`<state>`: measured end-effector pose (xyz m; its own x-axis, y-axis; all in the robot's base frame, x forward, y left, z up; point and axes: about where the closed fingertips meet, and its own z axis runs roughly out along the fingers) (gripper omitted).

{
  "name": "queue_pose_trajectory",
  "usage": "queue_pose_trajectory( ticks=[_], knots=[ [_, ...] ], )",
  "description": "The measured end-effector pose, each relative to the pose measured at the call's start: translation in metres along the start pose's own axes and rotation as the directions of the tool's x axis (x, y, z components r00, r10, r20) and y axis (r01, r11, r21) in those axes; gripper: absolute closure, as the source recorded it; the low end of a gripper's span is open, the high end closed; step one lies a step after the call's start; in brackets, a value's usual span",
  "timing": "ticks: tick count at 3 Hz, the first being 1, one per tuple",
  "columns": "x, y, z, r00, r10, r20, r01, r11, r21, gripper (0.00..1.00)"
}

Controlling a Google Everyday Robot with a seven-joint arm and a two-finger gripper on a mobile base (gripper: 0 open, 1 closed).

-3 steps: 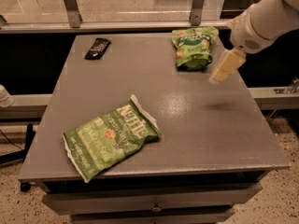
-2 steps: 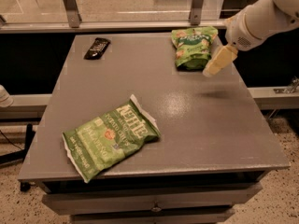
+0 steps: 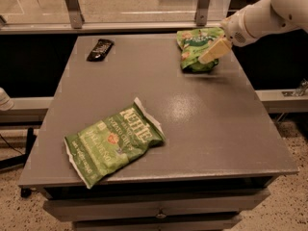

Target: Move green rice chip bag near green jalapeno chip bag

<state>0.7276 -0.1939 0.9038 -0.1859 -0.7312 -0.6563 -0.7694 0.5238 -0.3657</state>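
1 camera looks down from high before the table (image 3: 216, 129), facing across it at middling range, with the gripper (image 3: 213, 52) at the far right.

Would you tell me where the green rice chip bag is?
In camera view, the green rice chip bag lies far right on the table, the gripper at its right side.

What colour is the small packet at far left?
The small flat packet is black, camera view; gripper at puffy green rice chip bag.

The hand (image 3: 210, 55) is at the rice chip bag (image 3: 192, 42) far right, the jalapeno chip bag (image 3: 113, 143) front-left.
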Motion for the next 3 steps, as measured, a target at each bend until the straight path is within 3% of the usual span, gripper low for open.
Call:
queue_pose_trajectory(
  ticks=[1, 3],
  knots=[
    [-0.005, -0.005, 0.017, 0.999, 0.034, 0.036, -0.034, 0.9994, -0.009, 0.42],
    [-0.018, -0.004, 0.014, 0.996, 0.043, 0.075, -0.042, 0.9991, -0.011, 0.88]
  ],
)
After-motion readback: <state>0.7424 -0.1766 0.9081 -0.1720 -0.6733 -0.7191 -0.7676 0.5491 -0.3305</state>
